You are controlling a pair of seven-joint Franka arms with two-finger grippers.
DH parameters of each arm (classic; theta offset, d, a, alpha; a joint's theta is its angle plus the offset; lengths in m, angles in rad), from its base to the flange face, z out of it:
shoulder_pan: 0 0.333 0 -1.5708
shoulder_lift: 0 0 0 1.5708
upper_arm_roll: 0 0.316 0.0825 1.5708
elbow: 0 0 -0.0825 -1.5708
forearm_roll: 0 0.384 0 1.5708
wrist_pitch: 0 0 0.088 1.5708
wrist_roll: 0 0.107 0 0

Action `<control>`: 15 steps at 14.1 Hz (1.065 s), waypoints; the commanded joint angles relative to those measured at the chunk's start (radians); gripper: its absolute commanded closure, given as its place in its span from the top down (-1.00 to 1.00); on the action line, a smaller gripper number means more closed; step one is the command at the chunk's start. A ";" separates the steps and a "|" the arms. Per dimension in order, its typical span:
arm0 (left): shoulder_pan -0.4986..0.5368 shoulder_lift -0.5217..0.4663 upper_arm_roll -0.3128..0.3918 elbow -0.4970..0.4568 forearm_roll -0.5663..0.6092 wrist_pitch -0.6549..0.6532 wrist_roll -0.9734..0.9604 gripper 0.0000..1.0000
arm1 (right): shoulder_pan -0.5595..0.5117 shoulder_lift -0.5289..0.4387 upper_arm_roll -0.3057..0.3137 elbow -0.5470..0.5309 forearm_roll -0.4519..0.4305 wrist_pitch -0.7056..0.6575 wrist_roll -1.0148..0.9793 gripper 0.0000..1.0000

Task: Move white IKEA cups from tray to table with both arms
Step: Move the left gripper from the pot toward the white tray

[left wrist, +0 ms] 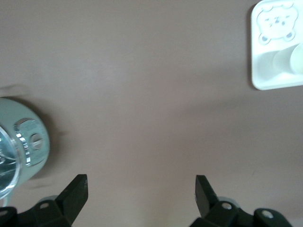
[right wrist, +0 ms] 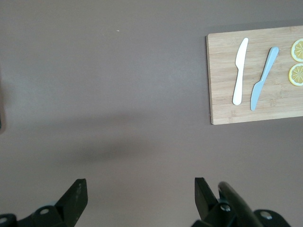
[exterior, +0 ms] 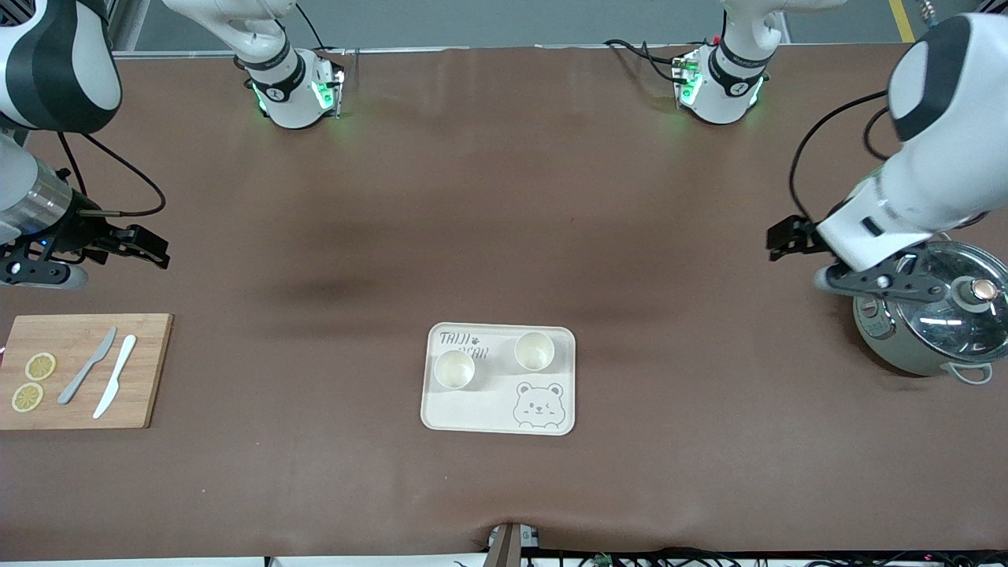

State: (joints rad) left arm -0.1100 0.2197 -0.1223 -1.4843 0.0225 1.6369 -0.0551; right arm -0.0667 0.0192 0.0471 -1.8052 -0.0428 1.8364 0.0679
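Cups [exterior: 454, 369] [exterior: 535, 351], 2, stand on the "TAIJI" bear tray [exterior: 498, 409]; left gripper [exterior: 790, 237] and right gripper [exterior: 142, 245] jaws released, empty.

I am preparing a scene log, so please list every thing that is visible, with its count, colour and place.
cups: two, off-white, upright on the tray.
tray: one, cream with a bear drawing, table middle.
cutting board: one, wooden, toward the right arm's end.
knives: two, one white and one grey, on the board.
lemon slices: two, yellow, on the board.
pot: one, grey-green with glass lid, toward the left arm's end.
left end effector: open, empty, beside the pot.
right end effector: open, empty, over bare table by the board.
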 commanded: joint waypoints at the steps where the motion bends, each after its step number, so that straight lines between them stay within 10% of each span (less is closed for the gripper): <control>1: -0.063 0.122 0.001 0.117 0.020 -0.012 -0.074 1.00 | 0.011 -0.001 0.000 0.007 0.021 0.001 0.003 1.00; 15: -0.404 0.477 0.151 0.351 0.010 0.193 -0.316 1.00 | 0.010 0.001 0.000 0.018 0.021 -0.003 0.003 1.00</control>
State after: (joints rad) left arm -0.4867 0.6490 0.0103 -1.1974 0.0226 1.8164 -0.3374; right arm -0.0569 0.0192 0.0483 -1.7992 -0.0428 1.8381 0.0681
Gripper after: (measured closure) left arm 0.000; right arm 0.000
